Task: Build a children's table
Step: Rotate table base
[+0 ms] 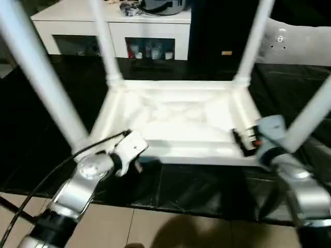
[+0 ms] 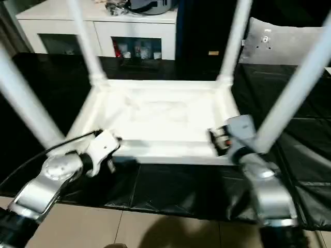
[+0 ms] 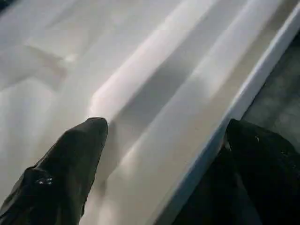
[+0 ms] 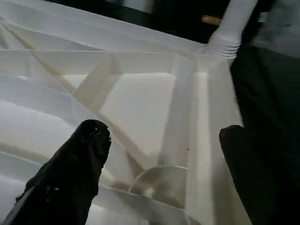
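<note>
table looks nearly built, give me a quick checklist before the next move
1. All four legs standing in the corner sockets of the upturned children's table: ok.
2. Legs fully seated: cannot tell.
3. Left pincer open, straddling the near rim, one finger inside, one outside: ok.
4. Right pincer open at the near right corner, across the side rim: ok.
5. Either pincer's fingers touching the rim: cannot tell.
6. Black mat lying flat under the table: ok.
</note>
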